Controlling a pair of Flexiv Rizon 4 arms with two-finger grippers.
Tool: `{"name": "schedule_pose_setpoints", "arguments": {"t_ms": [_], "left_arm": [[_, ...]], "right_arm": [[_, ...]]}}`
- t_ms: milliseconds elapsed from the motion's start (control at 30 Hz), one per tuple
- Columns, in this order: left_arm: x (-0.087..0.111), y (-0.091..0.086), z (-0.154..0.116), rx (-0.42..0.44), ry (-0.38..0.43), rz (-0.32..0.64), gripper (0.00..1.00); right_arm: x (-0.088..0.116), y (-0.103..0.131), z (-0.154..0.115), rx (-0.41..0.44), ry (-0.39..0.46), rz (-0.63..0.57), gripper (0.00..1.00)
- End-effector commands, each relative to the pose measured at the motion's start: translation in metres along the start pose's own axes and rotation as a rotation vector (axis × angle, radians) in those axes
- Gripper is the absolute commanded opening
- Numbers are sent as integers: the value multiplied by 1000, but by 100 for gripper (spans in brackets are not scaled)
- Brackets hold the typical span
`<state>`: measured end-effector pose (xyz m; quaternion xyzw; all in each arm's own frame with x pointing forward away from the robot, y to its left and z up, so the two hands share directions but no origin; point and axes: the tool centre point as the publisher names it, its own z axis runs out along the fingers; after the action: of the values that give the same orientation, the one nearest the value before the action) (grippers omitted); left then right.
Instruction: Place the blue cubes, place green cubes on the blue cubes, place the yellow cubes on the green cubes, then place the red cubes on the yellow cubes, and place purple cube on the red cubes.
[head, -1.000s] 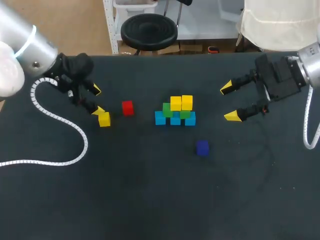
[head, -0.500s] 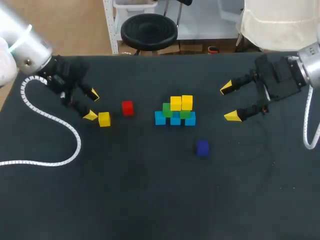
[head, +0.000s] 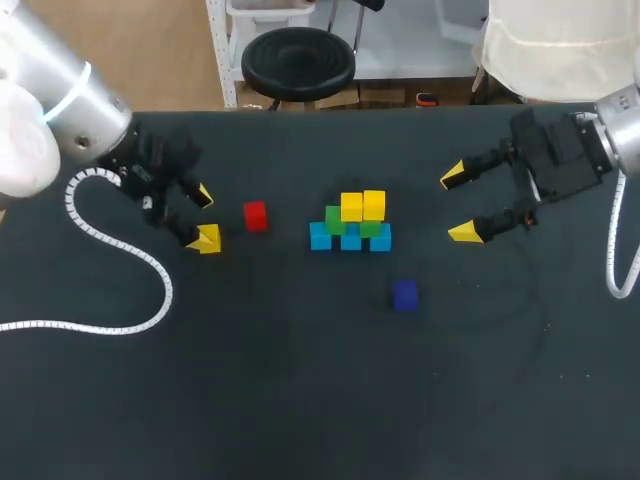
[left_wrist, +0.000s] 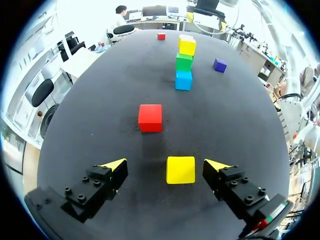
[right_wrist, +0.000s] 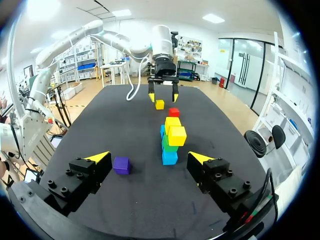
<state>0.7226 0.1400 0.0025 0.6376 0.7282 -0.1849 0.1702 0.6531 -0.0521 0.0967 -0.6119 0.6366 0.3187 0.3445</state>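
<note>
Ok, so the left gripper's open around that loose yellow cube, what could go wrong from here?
1. The loose yellow cube lies nearer one finger of the open left gripper than the other, so closing may shove or twist it.
2. The red cube sits just ahead, towards the stack; a low carry could knock it.
3. The stack is narrow and three layers high; a rough placement may topple it.

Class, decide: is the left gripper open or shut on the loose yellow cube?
Open: the left gripper has its fingers flanking the yellow cube on the table, a gap showing on each side.
</note>
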Motion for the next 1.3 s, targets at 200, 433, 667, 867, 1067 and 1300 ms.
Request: {"name": "schedule_pose_setpoints", "arguments": {"t_ms": [200, 433, 667, 867, 1067, 1300], "left_arm": [[9, 2, 2, -1, 7, -33, 100], [15, 4, 2, -2, 3, -62, 100], [15, 4, 8, 13, 1, -61, 100], [15, 5, 11, 20, 1, -65, 100], [17, 5, 12, 18, 6, -77, 36], [11, 2, 7, -12, -3, -81, 0]], "right_arm": [[0, 0, 0, 1, -1, -1, 100], [0, 0, 0, 1, -1, -1, 100], [0, 0, 0, 1, -1, -1, 100], [0, 0, 0, 1, -1, -1, 100], [0, 0, 0, 1, -1, -1, 100], [0, 0, 0, 1, -1, -1, 100]]}}
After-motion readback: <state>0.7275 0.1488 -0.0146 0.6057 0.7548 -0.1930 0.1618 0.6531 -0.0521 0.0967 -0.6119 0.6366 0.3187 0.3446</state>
